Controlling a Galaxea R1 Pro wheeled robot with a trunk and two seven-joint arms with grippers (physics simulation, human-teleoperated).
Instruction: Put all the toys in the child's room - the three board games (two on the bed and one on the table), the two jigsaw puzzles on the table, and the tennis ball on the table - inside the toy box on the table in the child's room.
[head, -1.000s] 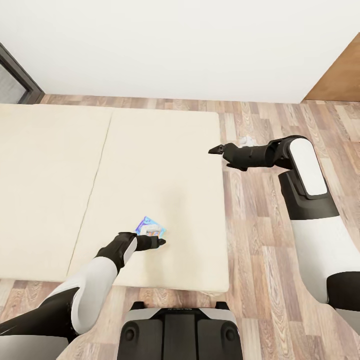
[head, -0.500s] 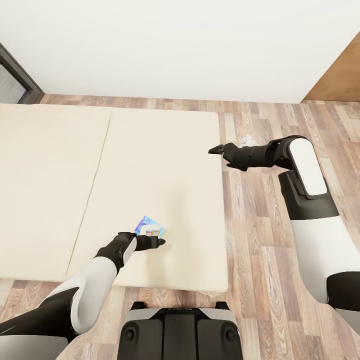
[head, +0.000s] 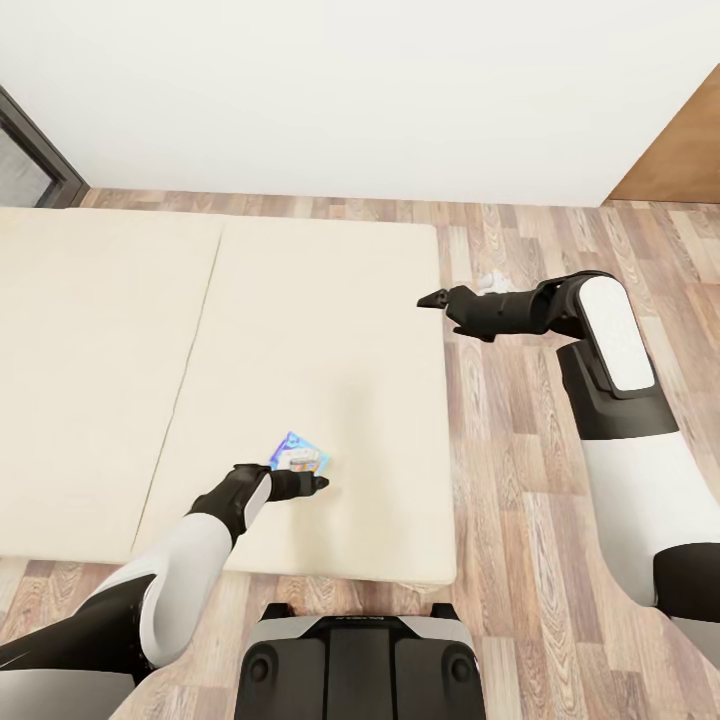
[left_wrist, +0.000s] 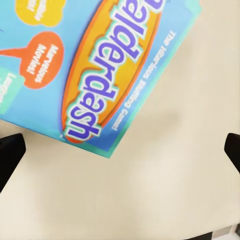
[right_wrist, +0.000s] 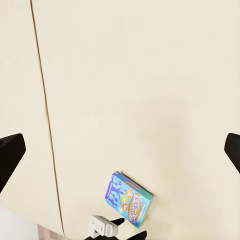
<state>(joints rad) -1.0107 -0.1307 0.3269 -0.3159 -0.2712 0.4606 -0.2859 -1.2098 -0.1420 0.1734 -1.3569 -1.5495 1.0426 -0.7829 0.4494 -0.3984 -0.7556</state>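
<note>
Looking down from the head view, a small blue rectangular printed game box (head: 299, 456) is seen lying flat on the low wide bed with the beige mattress cover (head: 300, 330), near its foot edge. The left hand (head: 312, 484) hovers just beside the box's near edge; the right hand (head: 432, 298) hangs over the bed's side edge, well apart, holding nothing.

Left wrist view: the blue box (left_wrist: 95, 65) sits off to one side between dark fingertips (left_wrist: 10, 155) spread wide, nothing gripped. Judged: the hand should be shifted until the box is centred, then lowered so a finger slips past each long edge before closing.

Right wrist view: fingertips (right_wrist: 11, 152) are seen parted, the box (right_wrist: 129, 200) far off on the mattress.
</note>
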